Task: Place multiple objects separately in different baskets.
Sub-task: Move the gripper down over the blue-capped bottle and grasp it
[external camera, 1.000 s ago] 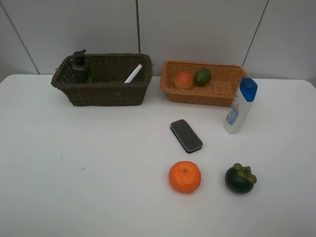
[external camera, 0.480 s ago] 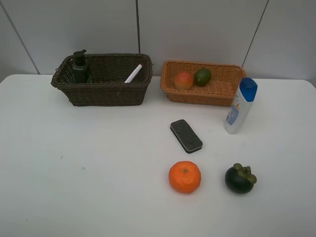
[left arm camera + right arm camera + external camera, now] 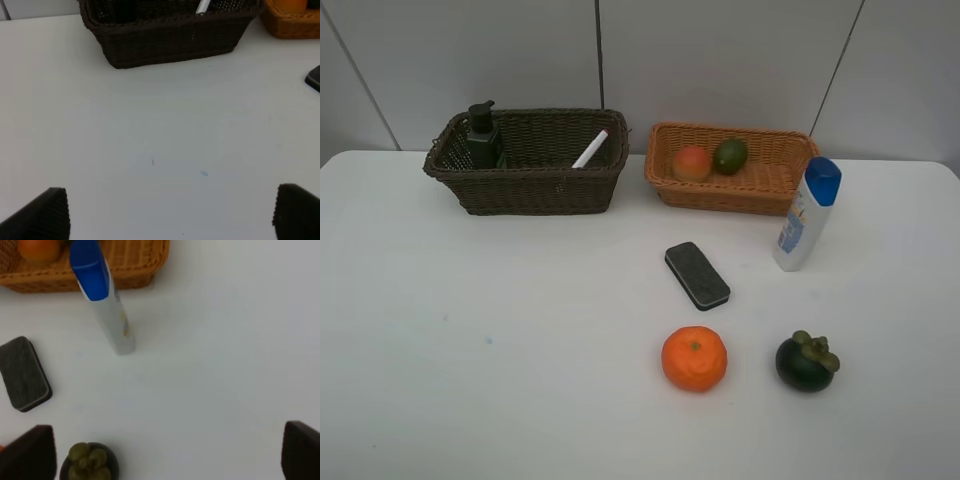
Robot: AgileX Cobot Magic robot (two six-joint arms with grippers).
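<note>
The dark brown basket (image 3: pixel 540 190) at the back left holds the green pump bottle (image 3: pixel 483 135) and the marker (image 3: pixel 591 148). In the tan basket (image 3: pixel 720 195) beside it lie a red-orange fruit (image 3: pixel 692 162) and a green fruit (image 3: pixel 730 155). On the table are the white bottle (image 3: pixel 805 215) standing upright, the black eraser (image 3: pixel 697 275), an orange (image 3: pixel 694 358) and a dark fruit (image 3: pixel 806 362). My left gripper (image 3: pixel 170 215) is open over bare table in front of the dark basket (image 3: pixel 170 40). My right gripper (image 3: pixel 165 455) is open near the dark fruit (image 3: pixel 89 462) and the bottle (image 3: pixel 102 300). Neither gripper shows in the high view.
The white table (image 3: pixel 470 330) ends at a grey panelled wall (image 3: pixel 720 60) behind the baskets. Its left half in front of the dark basket is bare.
</note>
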